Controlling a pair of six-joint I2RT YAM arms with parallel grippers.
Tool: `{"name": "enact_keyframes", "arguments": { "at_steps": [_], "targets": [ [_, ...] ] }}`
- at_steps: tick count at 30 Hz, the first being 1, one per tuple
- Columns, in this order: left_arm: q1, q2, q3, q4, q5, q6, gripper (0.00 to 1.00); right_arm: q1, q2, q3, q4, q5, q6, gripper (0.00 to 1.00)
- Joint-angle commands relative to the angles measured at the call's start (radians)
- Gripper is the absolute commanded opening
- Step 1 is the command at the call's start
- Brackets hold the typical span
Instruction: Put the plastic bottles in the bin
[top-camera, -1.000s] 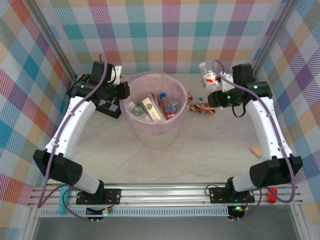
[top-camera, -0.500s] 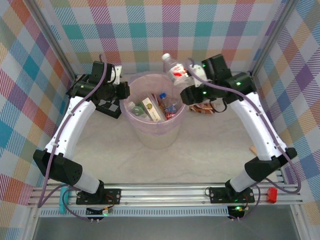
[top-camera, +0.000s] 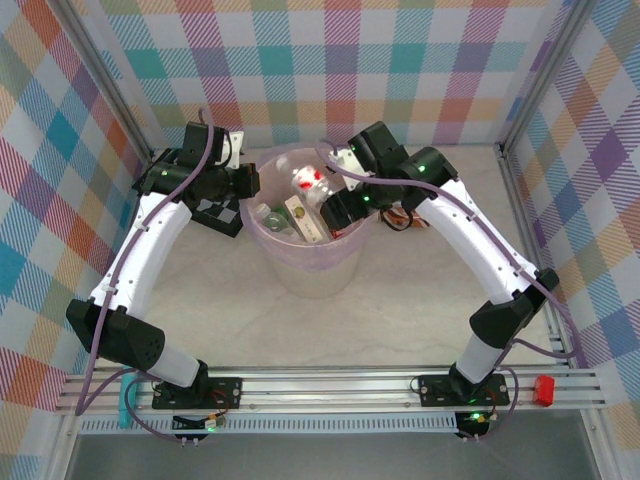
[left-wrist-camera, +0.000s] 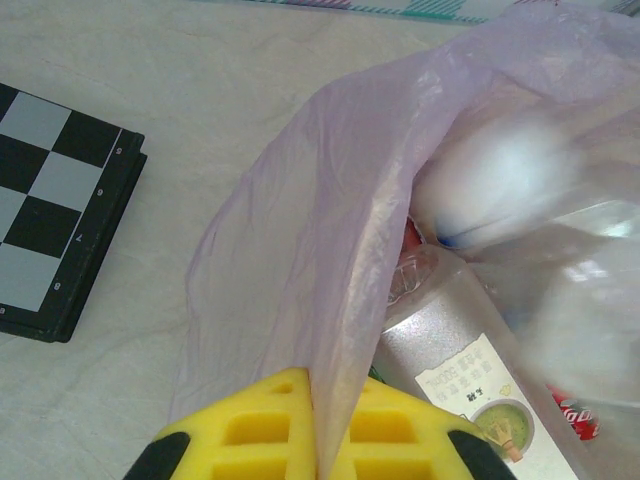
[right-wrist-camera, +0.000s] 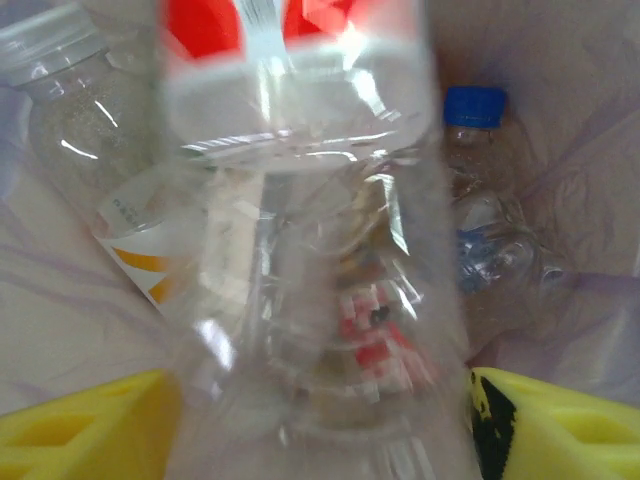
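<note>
the round pale pink translucent bin, lined with a thin lilac plastic bag, stands on the pale tabletop between the two arms.

the left gripper sits at the bin's left rim. in the left wrist view its yellow fingers are closed tight on a fold of the lilac bag, which rises out from between them. the flat black-and-white checkerboard lies on the table just left of the bin.

the right gripper reaches in over the bin's far right rim. a clear plastic bottle with a red label is over the bin's mouth, just ahead of it. in the right wrist view this bottle is blurred and stands between the two yellow fingers, which are set wide apart. whether they press on its sides or stand just off it, i cannot tell.

below it, inside the bin, lie more plastic bottles:
- a clear one with a blue cap, to the right.
- one with a pale cap and a white-and-orange label, to the left.
- one with a white label bearing a green picture, against the bag on the left gripper's side, seen in the left wrist view.
</note>
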Motion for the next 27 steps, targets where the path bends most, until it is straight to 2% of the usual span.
{"name": "enact_keyframes", "arguments": {
  "at_steps": [1, 2, 5, 15, 20, 27],
  "targets": [
    [0.008, 0.002, -0.029, -0.058, 0.047, -0.026, 0.00, 0.002, 0.006, 0.045, -0.054, 0.022, -0.015, 0.82],
    [0.008, 0.002, -0.030, -0.058, 0.047, -0.026, 0.00, 0.002, 0.009, 0.065, -0.061, 0.027, -0.025, 0.85],
    [0.008, 0.003, -0.030, -0.057, 0.047, -0.025, 0.00, 0.001, 0.024, 0.125, -0.075, 0.040, -0.042, 0.85],
    [0.008, 0.001, -0.037, -0.053, 0.048, -0.029, 0.00, 0.051, 0.214, 0.302, -0.048, 0.034, -0.071, 0.66],
    [0.008, 0.000, -0.036, -0.055, 0.048, -0.029, 0.00, 0.052, 0.306, 0.292, -0.013, 0.042, -0.072, 0.59],
    [0.008, -0.009, -0.034, -0.066, 0.040, -0.022, 0.00, 0.051, 0.322, 0.228, 0.029, 0.011, -0.050, 0.58]
  ]
}}
